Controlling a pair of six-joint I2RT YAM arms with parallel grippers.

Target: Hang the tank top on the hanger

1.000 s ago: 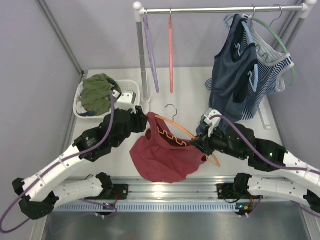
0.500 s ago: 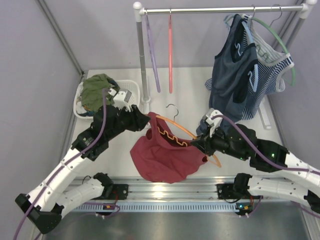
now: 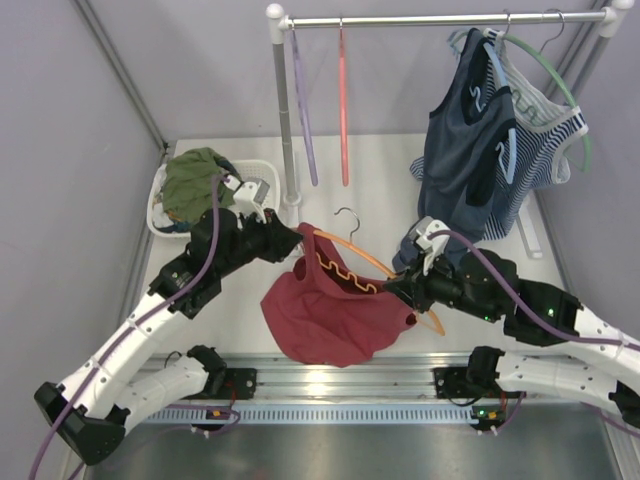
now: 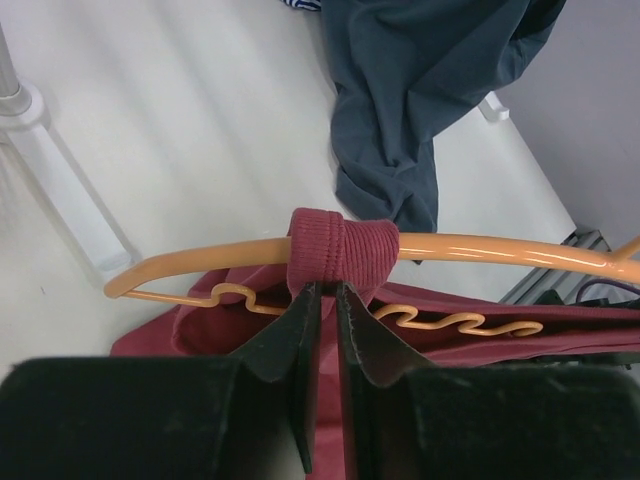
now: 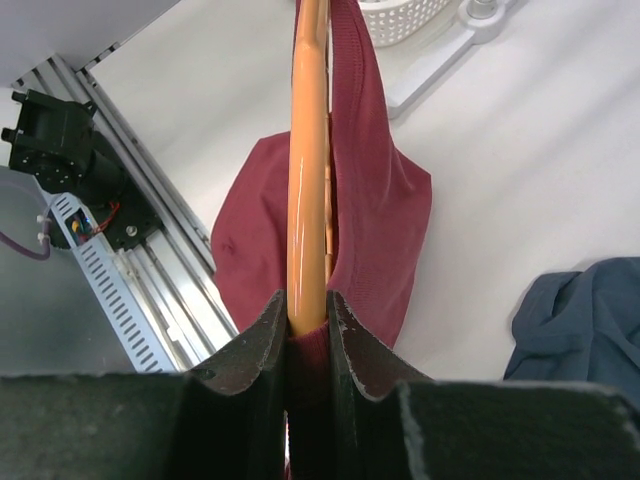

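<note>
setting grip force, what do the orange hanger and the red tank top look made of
The hanger looks like plastic, smooth and glossy: a bright highlight runs along its bar. The tank top looks like soft matte knit fabric: ribbed strap, limp folds.

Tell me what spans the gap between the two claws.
In the top view, the hanger, with the tank top draped from it, fills the stretch from the left claw to the right claw.

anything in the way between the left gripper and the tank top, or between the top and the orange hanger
Nothing visible does. The left gripper is shut on the tank top strap, which loops over the hanger bar. The right gripper clamps the hanger near its other end.
</note>
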